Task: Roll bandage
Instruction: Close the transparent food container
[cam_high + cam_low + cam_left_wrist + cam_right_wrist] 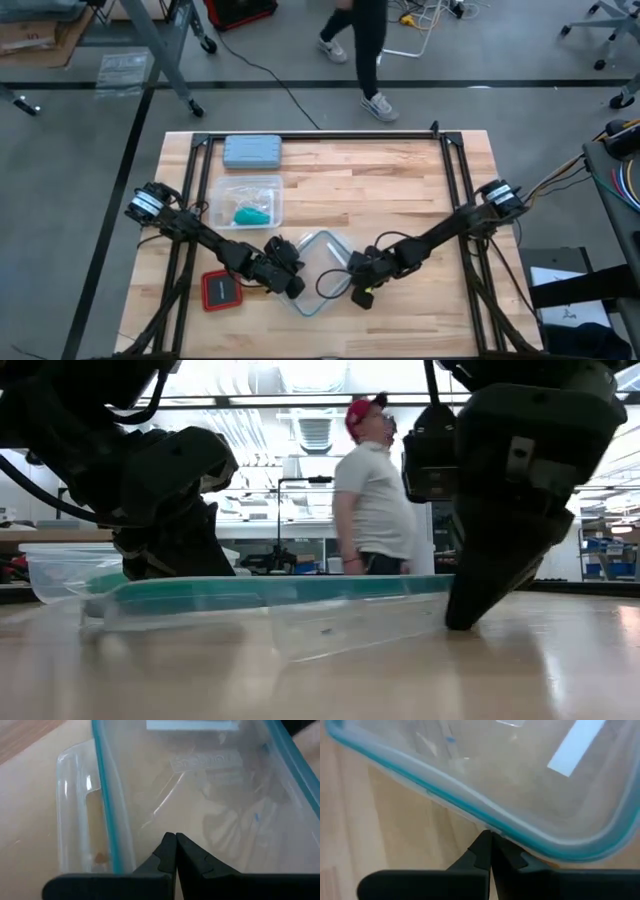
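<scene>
Both grippers (296, 283) (352, 268) at clear lid (322, 245)

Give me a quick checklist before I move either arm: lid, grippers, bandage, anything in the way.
1. Clear lid lying flat on the table between both arms: ok.
2. Left gripper shut over the lid's clear middle panel; whether it actually touches the panel: cannot tell.
3. Right gripper shut at the lid's opposite edge; real grip on it: cannot tell.
4. Bandage sitting in the open clear container, away from both grippers: ok.
5. Red square close beside the left arm, could get bumped: not ok.
6. Person behind the table, away from the arms: ok.
</scene>
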Available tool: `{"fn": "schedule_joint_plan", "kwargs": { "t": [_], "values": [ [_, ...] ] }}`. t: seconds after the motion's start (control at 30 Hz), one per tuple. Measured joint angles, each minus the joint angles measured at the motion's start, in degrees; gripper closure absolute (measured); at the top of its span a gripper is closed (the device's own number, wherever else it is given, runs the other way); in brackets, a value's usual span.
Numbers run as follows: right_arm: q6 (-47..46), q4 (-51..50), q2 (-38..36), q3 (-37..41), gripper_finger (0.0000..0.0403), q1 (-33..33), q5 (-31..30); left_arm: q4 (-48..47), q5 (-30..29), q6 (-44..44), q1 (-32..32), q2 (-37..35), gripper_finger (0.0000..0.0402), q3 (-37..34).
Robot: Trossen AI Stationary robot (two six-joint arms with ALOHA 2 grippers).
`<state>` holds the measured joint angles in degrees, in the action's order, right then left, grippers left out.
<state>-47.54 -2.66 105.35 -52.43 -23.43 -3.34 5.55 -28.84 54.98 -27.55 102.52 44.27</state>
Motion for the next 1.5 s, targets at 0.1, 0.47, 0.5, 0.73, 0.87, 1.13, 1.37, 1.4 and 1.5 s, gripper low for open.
{"fn": "schedule_joint_plan", "kwargs": {
  "t": [0.1,0.47,0.5,0.73,0.87,1.13,1.37,1.4,1.5],
  "values": [
    [-0.05,3.28,-0.35,0.13,0.0402,0.88,0.0,0.38,-0.18,0.0,0.07,0.0,0.0401,0.0],
    [-5.1,10.52,-0.1,0.2,0.0403,3.24,-10.46,1.61,-0.28,0.0,0.07,-0.07,0.0401,0.07],
    [-5.37,11.26,-0.1,0.2,0.0403,3.49,-10.68,1.67,-0.27,0.0,0.05,-0.07,0.0401,0.07],
    [-6.13,20.24,-0.3,-0.41,0.0403,4.85,-11.77,4.03,1.27,-1.82,0.02,0.2,0.0401,0.11],
    [-5.9,20.01,-0.12,-0.05,0.0403,5.91,-11.47,5.99,0.28,-2.86,0.1,0.09,0.0401,0.2],
    [-2.81,7.37,-4.21,0.03,0.0403,6.26,-9.91,4.21,-0.33,-3.31,0.18,-0.54,0.0401,0.17],
    [-5.48,-10.76,-8.82,0.14,0.0385,7.08,-6.86,1.58,-3.09,-8.18,-1.09,-6.73,0.0401,1.32],
    [-5.47,-11.44,-9.04,0.14,0.0375,7.34,-5.25,-0.46,-3.19,-8.15,-1.28,-7.53,0.0401,1.55],
    [-6.01,-11.35,-9.12,0.11,0.0333,7.86,-1.02,-7.83,-2.87,-4.94,-2.01,-8.62,0.0401,2.16]
  ]
}}
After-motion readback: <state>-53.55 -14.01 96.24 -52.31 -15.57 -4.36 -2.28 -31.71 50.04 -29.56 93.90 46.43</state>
